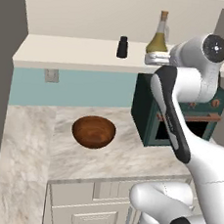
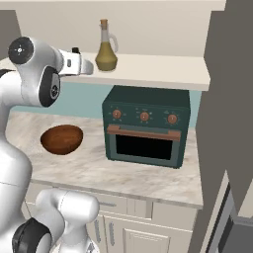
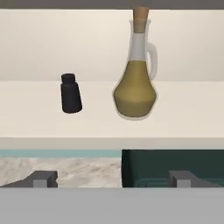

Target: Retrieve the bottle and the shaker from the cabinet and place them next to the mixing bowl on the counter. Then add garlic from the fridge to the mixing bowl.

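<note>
On the open cabinet shelf (image 1: 67,50) stands an oil bottle (image 1: 159,38) (image 2: 105,54) (image 3: 134,87) with a cork and handle, upright. A small black shaker (image 1: 123,47) (image 3: 70,94) stands to its left, and its cap (image 2: 75,50) peeks over my hand in the right base view. My gripper (image 1: 147,59) (image 2: 91,67) (image 3: 113,179) hovers in front of the shelf edge just below the bottle, open, with nothing between its fingers. The brown mixing bowl (image 1: 93,131) (image 2: 62,139) sits on the marble counter below. Garlic and fridge are out of view.
A dark green toaster oven (image 1: 144,110) (image 2: 146,128) stands on the counter (image 1: 118,159) right of the bowl, under the shelf. Grey cabinet sides (image 1: 0,71) (image 2: 227,99) frame the shelf. White drawers (image 2: 148,212) run below the counter edge.
</note>
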